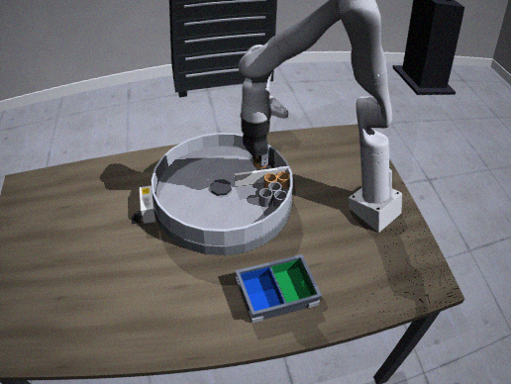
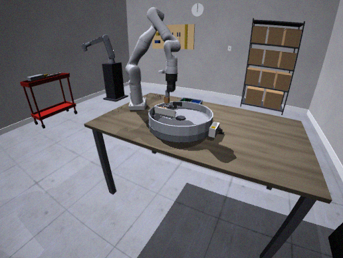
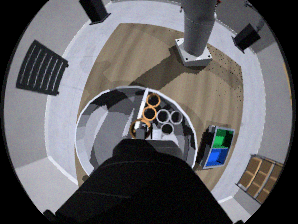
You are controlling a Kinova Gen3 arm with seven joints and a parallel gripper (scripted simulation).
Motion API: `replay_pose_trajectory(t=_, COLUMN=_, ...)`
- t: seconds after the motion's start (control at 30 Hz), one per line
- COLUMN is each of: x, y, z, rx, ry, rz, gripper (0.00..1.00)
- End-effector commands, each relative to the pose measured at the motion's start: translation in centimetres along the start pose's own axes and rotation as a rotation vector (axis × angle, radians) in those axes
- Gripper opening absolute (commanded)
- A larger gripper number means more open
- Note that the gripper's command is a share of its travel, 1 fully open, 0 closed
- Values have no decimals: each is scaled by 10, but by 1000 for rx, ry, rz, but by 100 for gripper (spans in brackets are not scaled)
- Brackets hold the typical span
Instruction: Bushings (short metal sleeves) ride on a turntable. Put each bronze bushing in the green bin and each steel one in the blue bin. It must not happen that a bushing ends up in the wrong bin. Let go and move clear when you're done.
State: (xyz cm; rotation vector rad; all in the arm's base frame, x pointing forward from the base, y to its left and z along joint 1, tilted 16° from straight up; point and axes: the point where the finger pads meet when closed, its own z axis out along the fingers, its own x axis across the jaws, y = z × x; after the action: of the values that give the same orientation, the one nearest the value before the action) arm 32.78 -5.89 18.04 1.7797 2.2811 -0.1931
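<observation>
My gripper (image 1: 259, 160) is shut on a bronze bushing (image 1: 257, 161) and holds it above the turntable (image 1: 221, 190), near its far right rim. It shows as an orange piece at the fingers in the exterior view (image 2: 166, 98) and in the wrist view (image 3: 137, 127). Two bronze bushings (image 1: 276, 177) and three steel bushings (image 1: 272, 193) stand on the turntable beside a low divider wall (image 1: 250, 177). The green bin (image 1: 294, 280) and the blue bin (image 1: 260, 290) sit side by side in one grey tray near the table's front edge.
A small white box (image 1: 146, 197) with a yellow mark sits against the turntable's left side. The arm's base (image 1: 374, 208) stands on the table at the right. A dark hub (image 1: 220, 187) marks the turntable's centre.
</observation>
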Motion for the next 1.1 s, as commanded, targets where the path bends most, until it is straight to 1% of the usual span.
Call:
replay_pose_trajectory(t=0.0, x=6, y=7, z=-12, rx=-21, ry=3, rz=-21, gripper=0)
replay_pose_trajectory(t=0.37, x=6, y=7, z=-12, rx=-21, ry=3, rz=-21, gripper=0)
replay_pose_trajectory(t=0.53, x=56, y=15, z=-12, rx=-20, ry=3, rz=-20, gripper=0)
replay_pose_trajectory(t=0.63, x=56, y=15, z=-12, rx=-20, ry=3, rz=-20, gripper=0)
replay_pose_trajectory(t=0.8, x=107, y=22, z=-13, rx=-20, ry=3, rz=-20, gripper=0)
replay_pose_trajectory(t=0.97, x=107, y=22, z=-13, rx=-20, ry=3, rz=-20, gripper=0)
replay_pose_trajectory(t=1.07, x=137, y=27, z=-13, rx=-20, ry=3, rz=-20, gripper=0)
